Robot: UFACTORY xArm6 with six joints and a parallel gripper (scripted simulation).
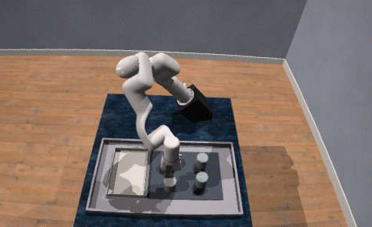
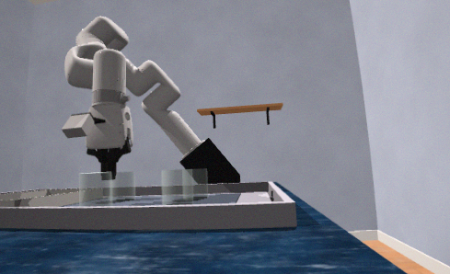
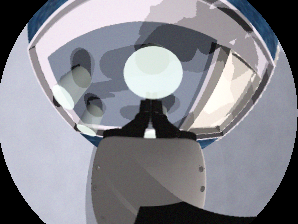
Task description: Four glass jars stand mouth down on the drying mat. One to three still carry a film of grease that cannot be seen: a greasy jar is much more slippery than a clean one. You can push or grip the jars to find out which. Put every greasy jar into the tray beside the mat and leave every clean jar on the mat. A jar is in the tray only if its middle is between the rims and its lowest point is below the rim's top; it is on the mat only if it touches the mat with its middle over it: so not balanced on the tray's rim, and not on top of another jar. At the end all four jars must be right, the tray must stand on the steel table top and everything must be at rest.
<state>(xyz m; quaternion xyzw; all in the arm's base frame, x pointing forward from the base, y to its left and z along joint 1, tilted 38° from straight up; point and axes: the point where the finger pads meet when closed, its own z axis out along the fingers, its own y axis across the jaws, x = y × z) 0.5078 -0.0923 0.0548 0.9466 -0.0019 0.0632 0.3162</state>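
My gripper point(image 1: 169, 175) point(image 2: 109, 177) point(image 3: 150, 99) is shut and empty, pointing down, its tips around jar-top height behind the front-left jar point(image 1: 170, 187) point(image 2: 89, 189) point(image 3: 153, 72). Whether the tips touch it cannot be told. Another pale glass jar point(image 2: 125, 186) stands behind it, hidden by the gripper in the top view. The front-right jar point(image 1: 201, 180) point(image 3: 74, 87) and back-right jar point(image 1: 201, 161) point(image 3: 92, 116) also stand on the dark mat point(image 1: 214, 167) point(image 3: 120, 37). The cream tray point(image 1: 131, 173) point(image 3: 215, 100) beside the mat holds no jar. Grease cannot be seen.
A raised grey rim point(image 1: 167, 212) point(image 2: 166, 217) surrounds the steel table top point(image 1: 198, 206), which carries the mat and tray. The tray's rim stands along the mat's left edge in the top view. The arm reaches in from the black base point(image 1: 195, 107) point(image 2: 209, 165) at the back.
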